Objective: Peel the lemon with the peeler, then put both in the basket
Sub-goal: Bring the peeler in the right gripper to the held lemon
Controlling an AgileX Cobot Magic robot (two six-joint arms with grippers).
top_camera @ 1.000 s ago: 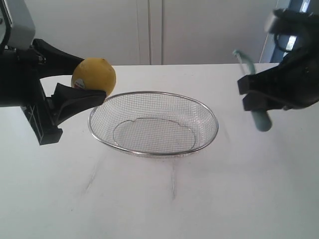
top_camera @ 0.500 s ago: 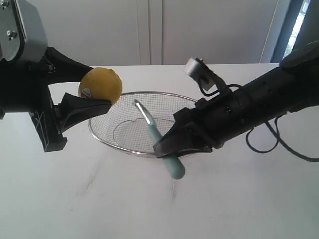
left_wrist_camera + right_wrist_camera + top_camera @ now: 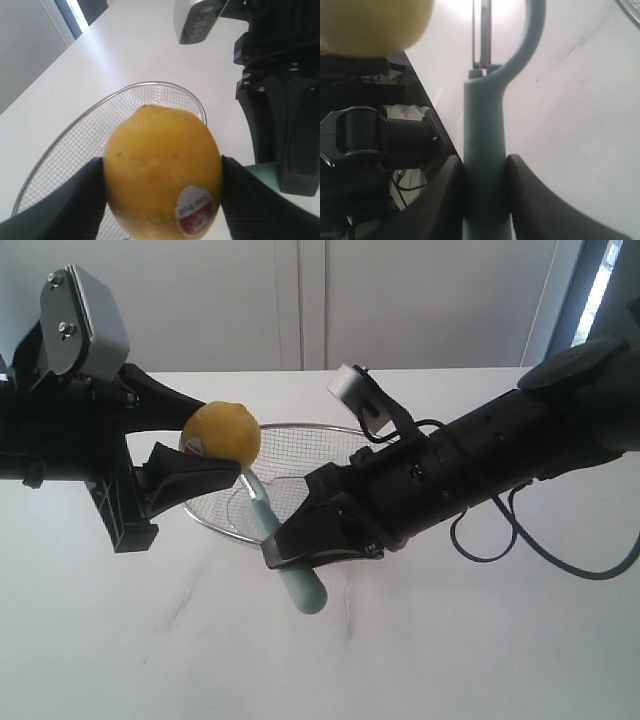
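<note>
Surroundings: a white counter carries one large oval basket of silver wire mesh. A pale panelled wall stands behind it. A black cable loops below the right arm. Each arm carries one grey camera box near its wrist.

Obstructions: in the exterior view the right arm reaches across the middle and covers the right part and near rim of the basket. The basket shows nothing inside it in the part that remains visible.

Left claw: clamped on one small round yellow lemon, one black finger on each side. The lemon hangs above the basket's left rim. Its red-and-white oval sticker faces the left wrist camera.

Right claw: closed narrowly on the pale teal-green handle of one slim straight peeler. The head points up at the lemon's underside. Whether the metal blade touches the peel cannot be told.

Count: two arms, two claws, one lemon, one peeler, one basket.
</note>
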